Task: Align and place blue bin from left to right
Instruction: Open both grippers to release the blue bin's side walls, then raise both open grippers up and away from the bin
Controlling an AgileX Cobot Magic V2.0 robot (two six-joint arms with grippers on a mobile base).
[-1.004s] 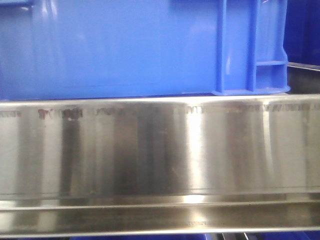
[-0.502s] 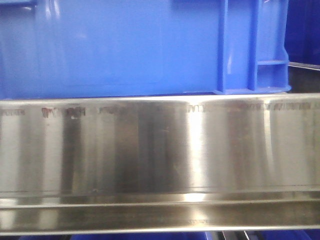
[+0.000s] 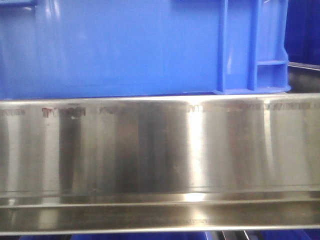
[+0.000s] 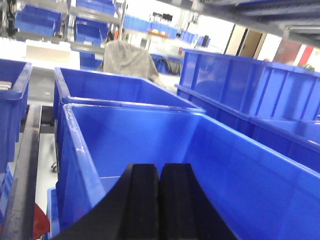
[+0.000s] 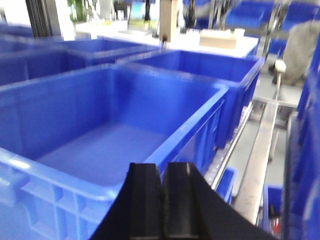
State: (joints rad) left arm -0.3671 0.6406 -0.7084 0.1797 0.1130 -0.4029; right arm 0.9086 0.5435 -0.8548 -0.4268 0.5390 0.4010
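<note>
The blue bin (image 3: 125, 45) fills the top of the front view and rests on a steel shelf (image 3: 160, 150). Its flat side wall faces me, with vertical ribs near its right corner. In the left wrist view my left gripper (image 4: 159, 167) is shut with nothing between its fingers, hovering over the open inside of a blue bin (image 4: 150, 135). The right wrist view has my right gripper (image 5: 162, 167) shut and empty too, above the near rim of a blue bin (image 5: 100, 150). Neither gripper appears in the front view.
Another blue bin (image 4: 115, 87) stands just behind, and taller stacked bins (image 4: 240, 80) rise at the right. A person in grey (image 4: 127, 57) stands further back. A second bin (image 5: 210, 70) and metal rails (image 5: 260, 150) lie to the right.
In the front view the blue bin has stayed in the same place on the shelf.
</note>
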